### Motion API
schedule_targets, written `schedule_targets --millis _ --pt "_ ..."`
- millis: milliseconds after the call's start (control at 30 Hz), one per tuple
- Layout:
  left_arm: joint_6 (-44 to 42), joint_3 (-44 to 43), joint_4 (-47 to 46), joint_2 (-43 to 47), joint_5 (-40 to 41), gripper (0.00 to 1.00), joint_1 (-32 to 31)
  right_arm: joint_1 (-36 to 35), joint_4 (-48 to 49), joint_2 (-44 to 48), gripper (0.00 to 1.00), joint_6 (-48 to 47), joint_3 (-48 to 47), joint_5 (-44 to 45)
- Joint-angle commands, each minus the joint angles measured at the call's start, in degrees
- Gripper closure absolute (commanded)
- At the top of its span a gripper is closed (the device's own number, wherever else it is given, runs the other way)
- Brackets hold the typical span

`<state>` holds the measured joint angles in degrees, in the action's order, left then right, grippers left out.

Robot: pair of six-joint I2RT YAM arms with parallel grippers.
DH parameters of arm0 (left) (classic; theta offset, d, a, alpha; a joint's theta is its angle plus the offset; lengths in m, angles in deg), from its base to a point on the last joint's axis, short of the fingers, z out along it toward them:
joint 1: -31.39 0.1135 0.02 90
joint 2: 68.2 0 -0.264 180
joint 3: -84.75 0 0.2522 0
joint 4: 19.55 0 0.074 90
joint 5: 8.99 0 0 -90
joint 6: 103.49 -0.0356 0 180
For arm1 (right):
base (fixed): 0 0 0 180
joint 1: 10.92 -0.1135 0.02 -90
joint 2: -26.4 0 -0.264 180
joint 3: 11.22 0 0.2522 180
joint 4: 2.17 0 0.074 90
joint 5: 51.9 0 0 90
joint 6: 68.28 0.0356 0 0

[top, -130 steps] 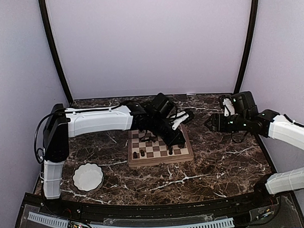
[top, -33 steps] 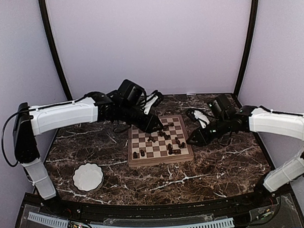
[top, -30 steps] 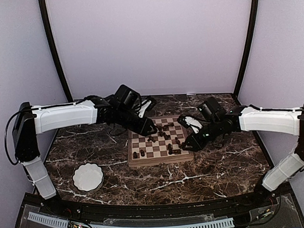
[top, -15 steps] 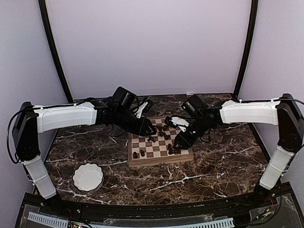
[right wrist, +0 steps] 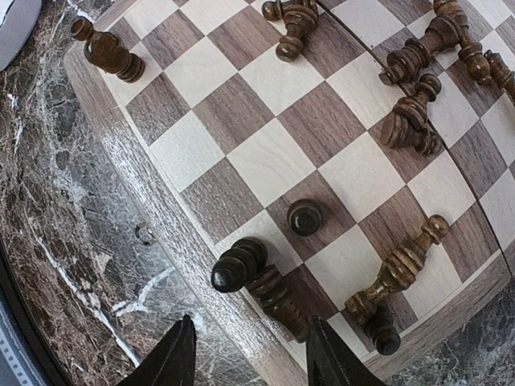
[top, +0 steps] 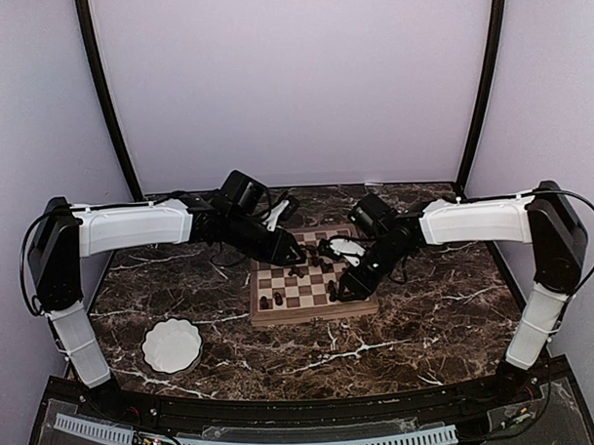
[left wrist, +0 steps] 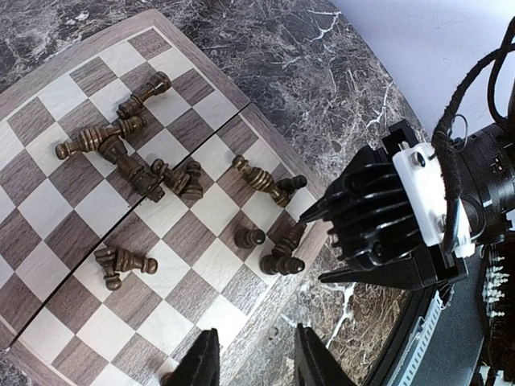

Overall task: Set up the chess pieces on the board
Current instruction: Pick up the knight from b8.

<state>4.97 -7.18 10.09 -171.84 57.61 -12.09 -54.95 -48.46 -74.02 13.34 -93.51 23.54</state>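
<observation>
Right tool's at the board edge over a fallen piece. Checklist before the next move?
1. Right tool open and empty: ok.
2. Target lined up: the fallen piece by the board rim lies just ahead of the jaws: ok.
3. Room round the target: an upright pawn stands a square away, and a second upright piece stands right against the target: not ok, tight.
4. Height of the right tool above the target: a few centimetres.
5. Left tool open, empty and apart from the right tool: ok.
</observation>
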Motion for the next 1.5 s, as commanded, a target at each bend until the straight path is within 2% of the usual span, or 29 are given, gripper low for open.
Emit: schedule_targets --millis 0,267,567,900,1467 --pt "0.0 -1.3 -0.9 0.2 -1.4 0.66 0.4 -0.7 1.4 -1.2 0.52 -0.6 0.7 0.0" --pt "0.8 -1.8 -2.0 -1.7 -6.0 0.66 0.4 -0.9 2.6 -2.5 0.52 -0.3 1.7 0.6" --pt "2.1 -1.4 -3.2 -3.2 -7.5 0.67 0.5 -2.1 3.8 -2.4 0.56 0.0 3.8 1.8" --pt "3.8 -1.1 -5.1 -5.7 -10.6 0.68 0.5 -3.2 4.1 -1.8 0.73 0.1 4.6 8.4" --pt "7.2 -3.1 -8.9 -11.4 -14.0 0.68 -1.2 -3.5 4.9 2.4 0.91 -0.1 7.2 6.2"
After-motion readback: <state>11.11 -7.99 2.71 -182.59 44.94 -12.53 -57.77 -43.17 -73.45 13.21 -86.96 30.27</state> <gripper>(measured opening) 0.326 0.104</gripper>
